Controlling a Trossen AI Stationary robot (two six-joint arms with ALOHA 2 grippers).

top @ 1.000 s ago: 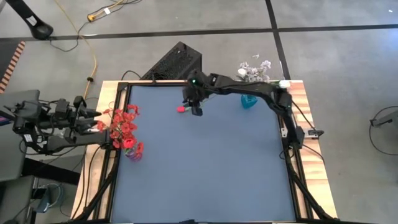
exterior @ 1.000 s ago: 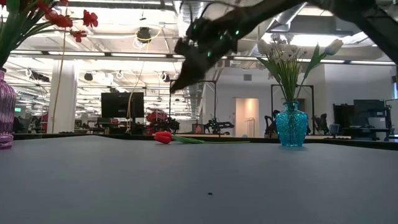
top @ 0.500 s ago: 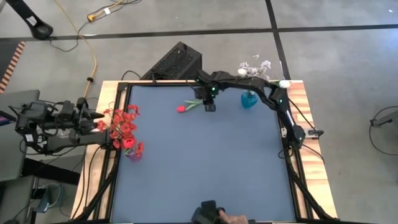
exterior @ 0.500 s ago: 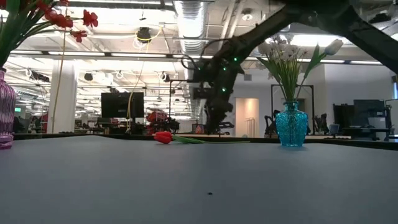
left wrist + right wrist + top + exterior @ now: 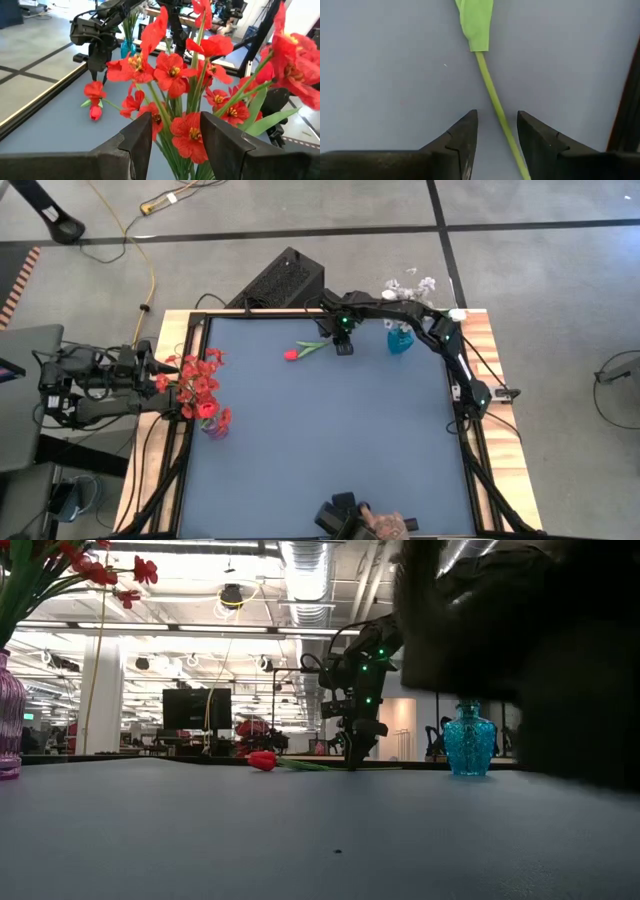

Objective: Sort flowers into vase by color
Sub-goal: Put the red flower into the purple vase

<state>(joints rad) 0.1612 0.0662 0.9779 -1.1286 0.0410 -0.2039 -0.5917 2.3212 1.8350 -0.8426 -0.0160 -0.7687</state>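
Having swung from above the bud to the stem end, the right pincer (image 5: 495,132) is straddling, released, the red tulip (image 5: 292,354) lying crosswise near the counter's (image 5: 330,440) far edge, while the left pincer (image 5: 175,135) is waiting, released, at the red bouquet (image 5: 200,380).

In the low view, a dark blurred mass (image 5: 520,650) is filling the upper right and hiding the white flowers above the blue vase (image 5: 468,745), and we cannot tell what it is. The purple vase (image 5: 8,720) is being cut off by that picture's left edge. In the right wrist view, the green stem (image 5: 495,107) is running out past the frame, its bloom unseen. At the high view's bottom edge, a hand (image 5: 385,523) is showing only partly.
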